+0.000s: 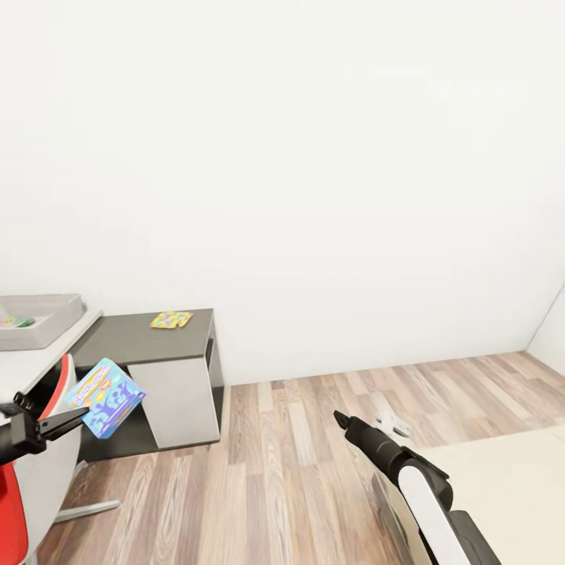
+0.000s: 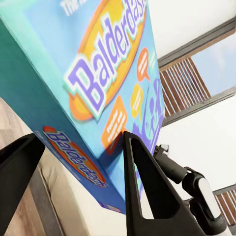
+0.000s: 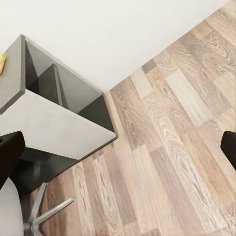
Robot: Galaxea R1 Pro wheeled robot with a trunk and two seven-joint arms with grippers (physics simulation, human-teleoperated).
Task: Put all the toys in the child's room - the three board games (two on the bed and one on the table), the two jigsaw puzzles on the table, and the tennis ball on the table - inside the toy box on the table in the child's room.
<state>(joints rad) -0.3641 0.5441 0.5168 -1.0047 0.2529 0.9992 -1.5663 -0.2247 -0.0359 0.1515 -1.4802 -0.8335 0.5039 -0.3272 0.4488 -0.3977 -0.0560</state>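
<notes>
My left gripper [image 1: 69, 421] is shut on a blue "Balderdash" board game [image 1: 105, 396], held tilted in the air beside the table. In the left wrist view the board game [image 2: 93, 83] sits between the two black fingers [image 2: 142, 187]. The light grey toy box [image 1: 49, 312] stands on the pale table [image 1: 31, 362] at far left, with something colourful [image 1: 17, 321] inside. One jigsaw puzzle [image 1: 171, 319] lies on the lower dark grey unit [image 1: 133, 337]. My right gripper [image 1: 342, 418] hangs open over the floor with nothing in it; its fingers [image 3: 10, 153] stand wide apart.
A red-and-white chair [image 1: 31, 479] stands close under my left arm, its metal base [image 3: 46, 212] on the wood floor [image 1: 298, 471]. The cream bed [image 1: 502, 479] is at lower right. A small white object [image 1: 394, 424] lies on the floor by it.
</notes>
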